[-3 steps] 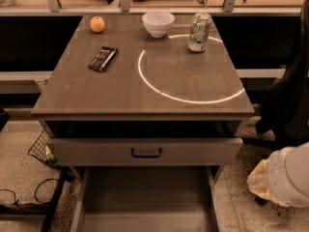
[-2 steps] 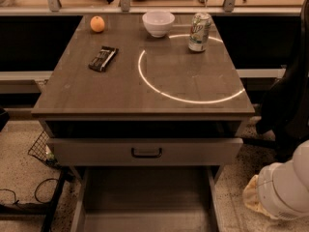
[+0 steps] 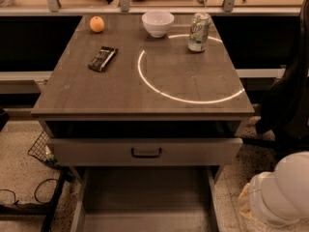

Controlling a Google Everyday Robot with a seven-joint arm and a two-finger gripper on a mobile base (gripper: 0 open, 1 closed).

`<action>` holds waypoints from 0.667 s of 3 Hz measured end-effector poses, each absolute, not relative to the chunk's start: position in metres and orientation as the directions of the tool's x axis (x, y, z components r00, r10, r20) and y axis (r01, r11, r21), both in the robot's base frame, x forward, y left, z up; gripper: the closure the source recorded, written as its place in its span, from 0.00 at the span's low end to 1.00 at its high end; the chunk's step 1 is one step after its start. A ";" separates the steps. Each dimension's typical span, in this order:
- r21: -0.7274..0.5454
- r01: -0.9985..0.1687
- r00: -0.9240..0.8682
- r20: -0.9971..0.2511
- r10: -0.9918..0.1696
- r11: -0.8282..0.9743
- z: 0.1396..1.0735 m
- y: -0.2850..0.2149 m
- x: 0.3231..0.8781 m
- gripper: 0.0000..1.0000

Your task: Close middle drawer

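In the camera view, we see a white rounded bulk at the lower right, apparently the end effector (image 3: 282, 195); we cannot tell whether it is released or clenched. Just to its left the middle drawer (image 3: 145, 197) stands pulled far out, its plain box interior showing. Up and left of the end effector, the upper drawer (image 3: 193, 151) sits slightly open under the worktop (image 3: 96, 95). Farther beyond stand a can (image 3: 199, 31), a bowl (image 3: 158, 23), an orange (image 3: 97, 24) and a dark packet (image 3: 102, 58).

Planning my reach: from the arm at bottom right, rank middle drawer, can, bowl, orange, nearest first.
Gripper in view; ranked from white arm, bottom right.
1. middle drawer, open, just left.
2. can, back right.
3. bowl, back centre.
4. orange, back left.
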State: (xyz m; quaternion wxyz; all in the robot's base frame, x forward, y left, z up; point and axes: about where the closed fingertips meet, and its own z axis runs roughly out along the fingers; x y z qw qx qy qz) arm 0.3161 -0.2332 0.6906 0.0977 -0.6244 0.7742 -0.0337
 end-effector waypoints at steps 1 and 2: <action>-0.167 -0.970 -0.169 -0.070 -0.983 0.178 0.625 -0.226 0.293 1.00; -0.167 -0.980 -0.104 -0.038 -0.994 0.109 0.565 -0.225 0.264 1.00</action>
